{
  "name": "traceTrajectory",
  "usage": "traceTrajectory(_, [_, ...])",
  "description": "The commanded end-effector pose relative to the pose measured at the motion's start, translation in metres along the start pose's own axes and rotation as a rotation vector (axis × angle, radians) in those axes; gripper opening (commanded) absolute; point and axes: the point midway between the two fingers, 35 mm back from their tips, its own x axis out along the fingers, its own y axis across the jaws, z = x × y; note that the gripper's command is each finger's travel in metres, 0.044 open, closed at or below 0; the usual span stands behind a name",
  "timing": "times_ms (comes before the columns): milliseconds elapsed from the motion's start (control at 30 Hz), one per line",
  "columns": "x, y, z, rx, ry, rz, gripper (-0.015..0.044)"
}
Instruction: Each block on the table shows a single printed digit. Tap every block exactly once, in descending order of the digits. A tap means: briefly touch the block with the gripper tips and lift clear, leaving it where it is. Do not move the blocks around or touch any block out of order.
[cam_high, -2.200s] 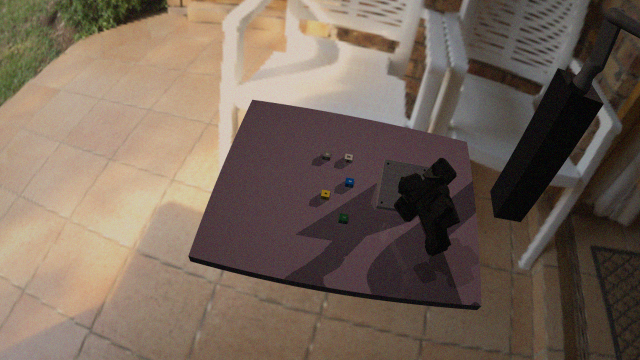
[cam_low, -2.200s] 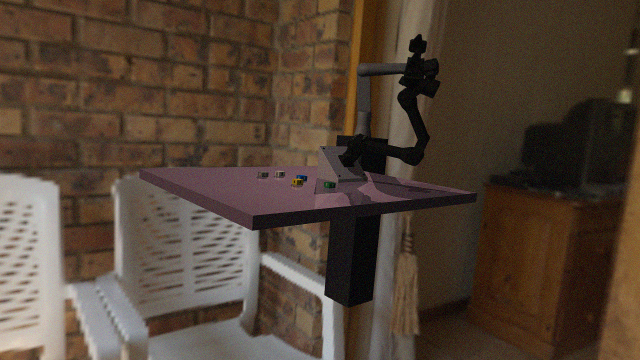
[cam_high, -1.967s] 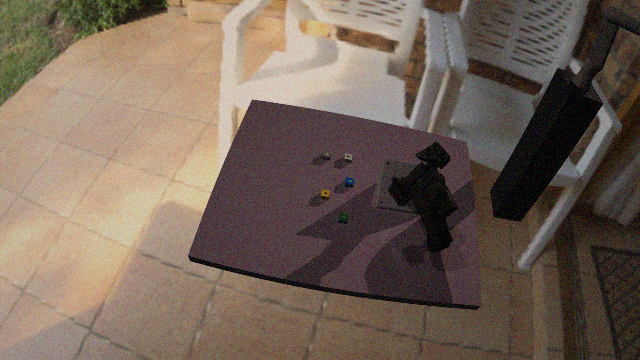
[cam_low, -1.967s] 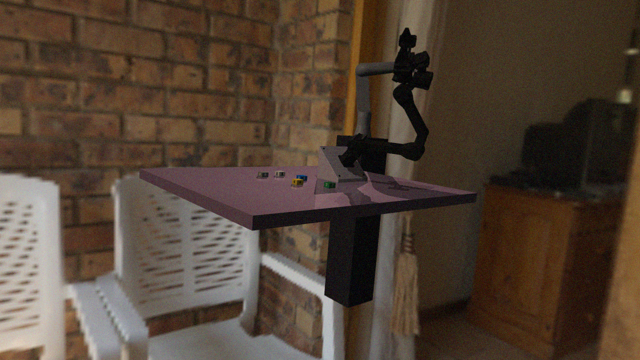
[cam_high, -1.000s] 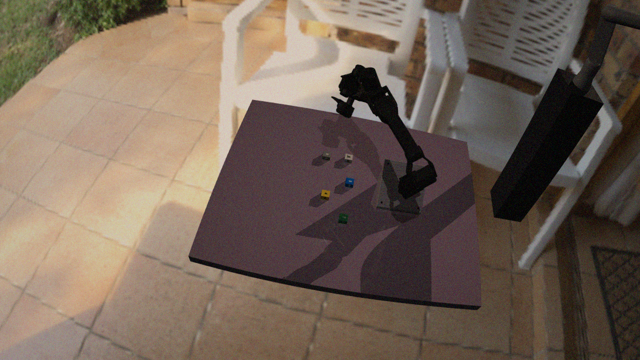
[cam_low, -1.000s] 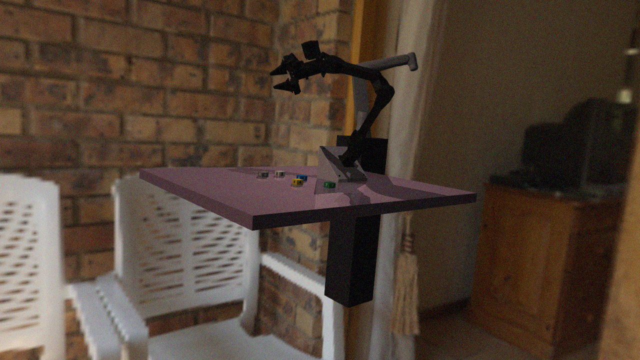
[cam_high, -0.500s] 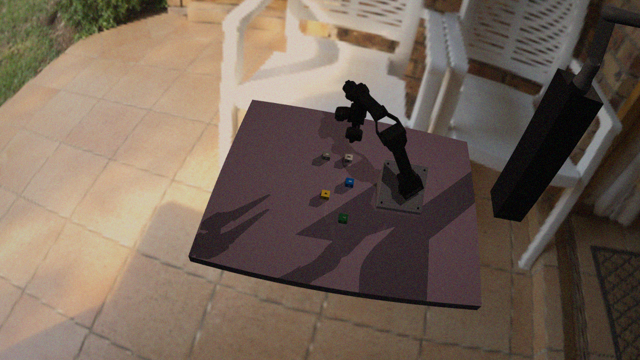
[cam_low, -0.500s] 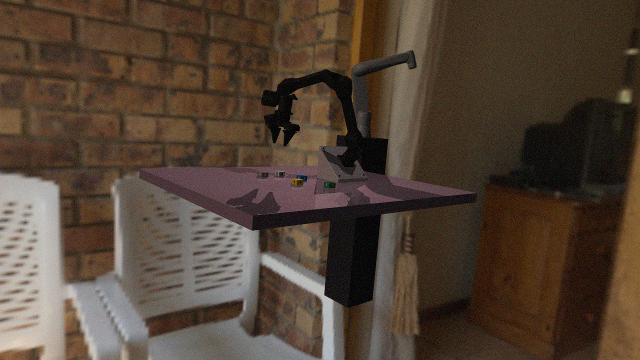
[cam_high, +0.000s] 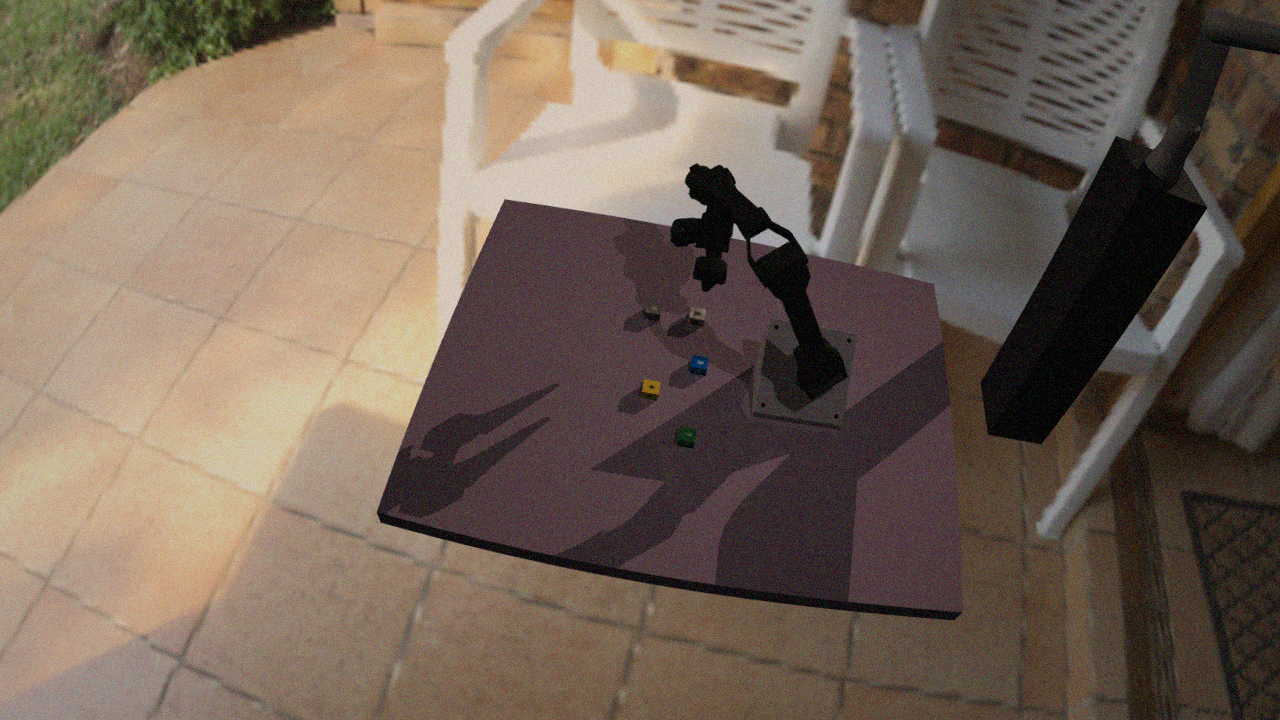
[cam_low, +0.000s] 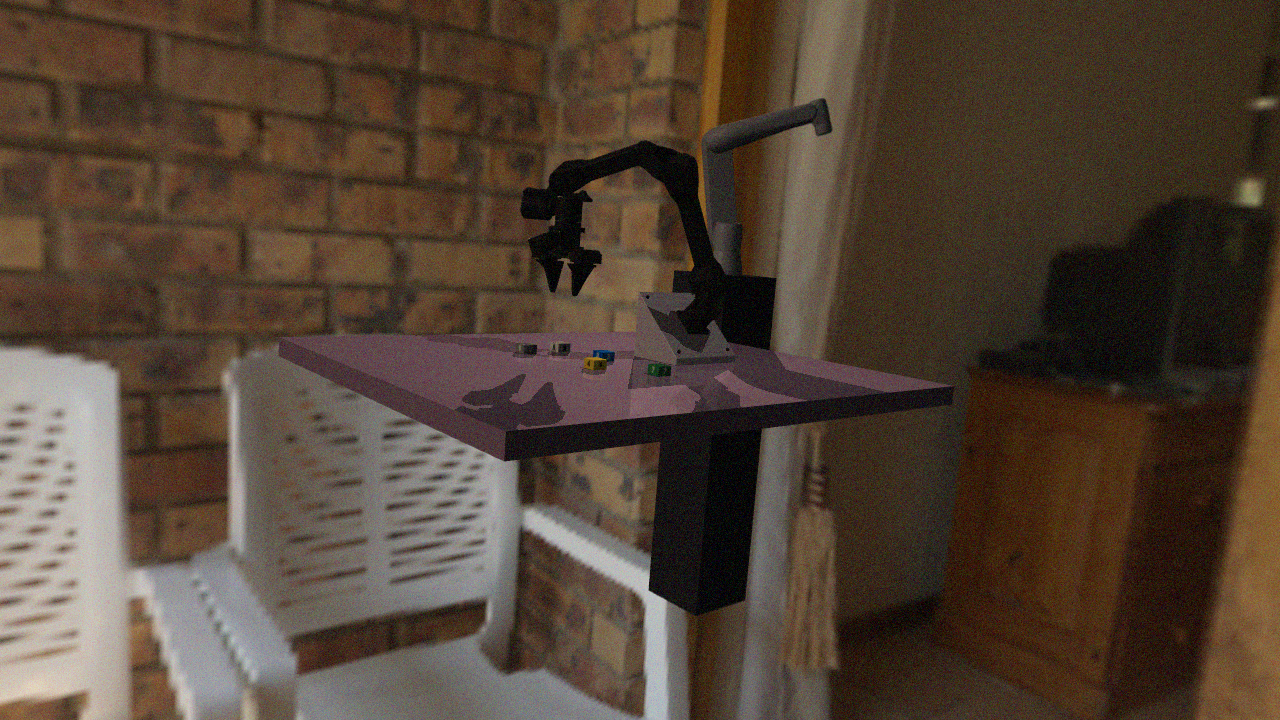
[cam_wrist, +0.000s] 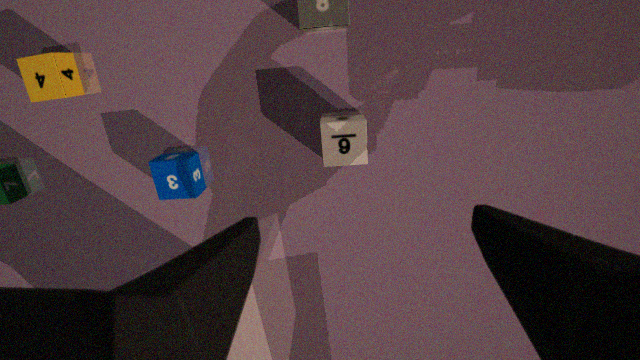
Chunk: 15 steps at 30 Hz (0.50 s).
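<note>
My gripper (cam_high: 708, 286) (cam_low: 563, 291) (cam_wrist: 364, 222) is open and empty, pointing down well above the table near the white block. The white block (cam_high: 697, 315) (cam_low: 560, 347) (cam_wrist: 344, 150) shows a barred digit that reads as an upside-down 9. The grey block (cam_high: 652, 313) (cam_low: 525, 349) (cam_wrist: 323, 17) shows 8 and is cut by the wrist view's top edge. The yellow block (cam_high: 650, 388) (cam_low: 593, 363) (cam_wrist: 45, 80) shows 4. The blue block (cam_high: 699, 365) (cam_low: 603, 355) (cam_wrist: 170, 175) shows 3. The green block (cam_high: 685, 437) (cam_low: 658, 368) (cam_wrist: 10, 185) has an unclear digit, perhaps 7 or 1.
The arm's grey base plate (cam_high: 774, 394) stands right of the blocks on the purple table (cam_high: 501, 295) (cam_low: 375, 358). A black post with a grey bent pipe is beyond the table's right side in the top view. White chairs stand behind the table. Arm shadows cross the tabletop.
</note>
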Motion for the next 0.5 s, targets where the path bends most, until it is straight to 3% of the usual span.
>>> traceTrajectory(0, [0.000,0.000,-0.001,-0.002,0.004,0.002,0.0400])
traceTrajectory(200, [-0.001,0.009,0.001,-0.002,0.004,0.001,0.0400])
traceTrajectory(467, [-0.002,0.119,-0.004,0.000,0.005,0.009,0.0400])
